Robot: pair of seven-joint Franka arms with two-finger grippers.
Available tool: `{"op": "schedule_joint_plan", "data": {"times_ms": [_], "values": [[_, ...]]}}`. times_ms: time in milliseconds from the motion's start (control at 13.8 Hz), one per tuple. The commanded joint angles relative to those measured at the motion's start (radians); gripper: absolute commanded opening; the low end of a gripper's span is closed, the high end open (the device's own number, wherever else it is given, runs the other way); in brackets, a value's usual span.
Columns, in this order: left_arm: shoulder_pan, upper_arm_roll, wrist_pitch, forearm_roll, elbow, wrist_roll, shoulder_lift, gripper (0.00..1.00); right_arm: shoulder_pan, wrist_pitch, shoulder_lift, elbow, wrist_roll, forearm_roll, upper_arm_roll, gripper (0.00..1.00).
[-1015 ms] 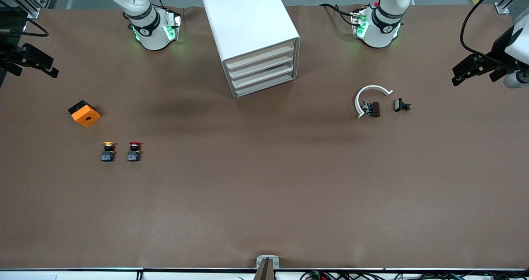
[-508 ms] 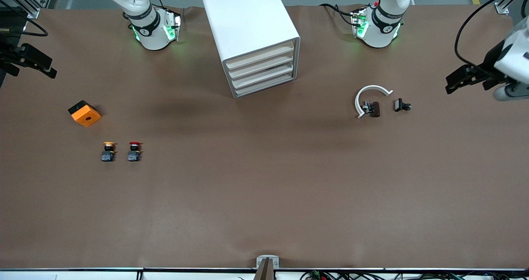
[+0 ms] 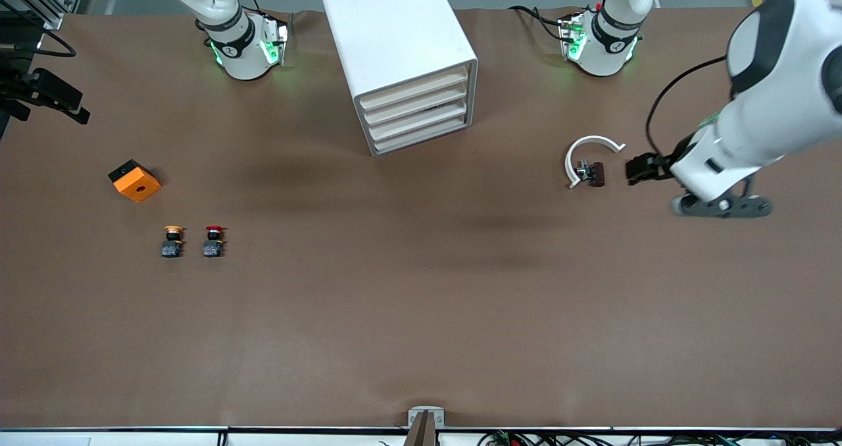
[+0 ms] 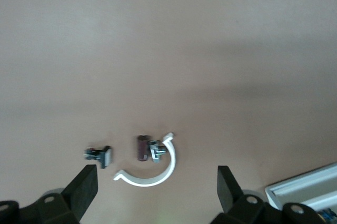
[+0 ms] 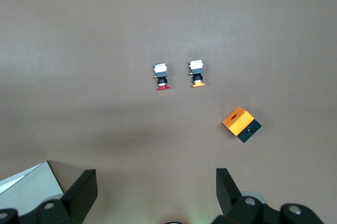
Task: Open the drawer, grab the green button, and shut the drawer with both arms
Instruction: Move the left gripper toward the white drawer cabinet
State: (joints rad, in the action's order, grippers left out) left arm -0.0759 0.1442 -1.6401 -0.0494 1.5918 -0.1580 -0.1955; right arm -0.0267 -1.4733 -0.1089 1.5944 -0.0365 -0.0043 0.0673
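Observation:
The white cabinet [image 3: 395, 45] stands between the two arm bases, and all its drawers are shut. The drawer [image 3: 421, 135] is its bottommost cream front. The button is in view. My left gripper [image 3: 641, 170] hangs open and empty over the table beside a white curved clip [image 3: 592, 147]; in the left wrist view [image 4: 156, 187] nothing sits between its black fingers [image 4: 84, 190]. My right gripper [image 3: 56, 100] waits at the right arm's end of the table. It is open and empty [image 5: 154, 190].
A brown cylinder part [image 4: 142, 147] lies inside the clip [image 4: 150, 174], with a small black part [image 4: 100, 155] beside it. Toward the right arm's end lie an orange box [image 3: 135, 181], a yellow-capped button [image 3: 172, 241] and a red-capped button [image 3: 213, 240].
The left arm has swung in from the table's end toward the cabinet, and its gripper now hangs over the small black part beside the clip. The right arm has barely moved.

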Motion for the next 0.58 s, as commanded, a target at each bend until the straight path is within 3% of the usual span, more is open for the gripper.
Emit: {"op": "schedule_joint_plan", "data": {"times_ms": [0,218,508], "values": [[-0.024,0.015,-0.024,-0.027,-0.035,-0.009,-0.08,1.0,0.013,0.004,-0.028,0.021,-0.003,-0.006,-0.014,1.0],[-0.061,0.017,-0.037,-0.035,-0.02,-0.192,-0.142,1.0,0.013,0.011,-0.029,0.021,-0.005,-0.003,-0.014,1.0],[-0.148,0.015,-0.038,-0.033,-0.022,-0.6,-0.205,1.0,0.014,0.024,-0.032,0.022,-0.005,0.003,-0.009,1.0]]}}
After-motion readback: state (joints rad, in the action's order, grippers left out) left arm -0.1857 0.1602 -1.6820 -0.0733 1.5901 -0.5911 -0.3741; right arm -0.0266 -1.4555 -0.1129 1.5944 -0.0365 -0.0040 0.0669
